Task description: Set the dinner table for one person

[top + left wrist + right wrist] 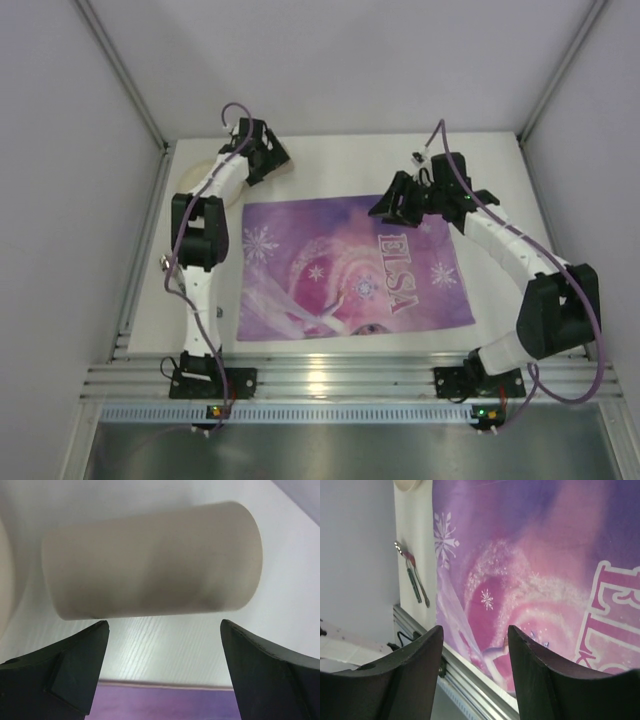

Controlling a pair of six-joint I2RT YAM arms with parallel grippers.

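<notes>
The white dinner table (500, 170) carries a purple "ELSA" placemat (350, 265) in its middle. A cream cylindrical cup (150, 565) sits on the white surface just past the placemat's far edge, its long axis across the left wrist view. My left gripper (164, 625) is open, with the cup just beyond its fingertips and not between them. In the top view my left gripper (268, 150) hides the cup. My right gripper (390, 205) is open and empty, hovering above the placemat (530, 580).
A cream plate (195, 178) lies at the far left, partly under the left arm. A spoon and another metal utensil (412, 577) lie left of the placemat. The ribbed aluminium rail (340, 375) runs along the near edge. Grey walls enclose the table.
</notes>
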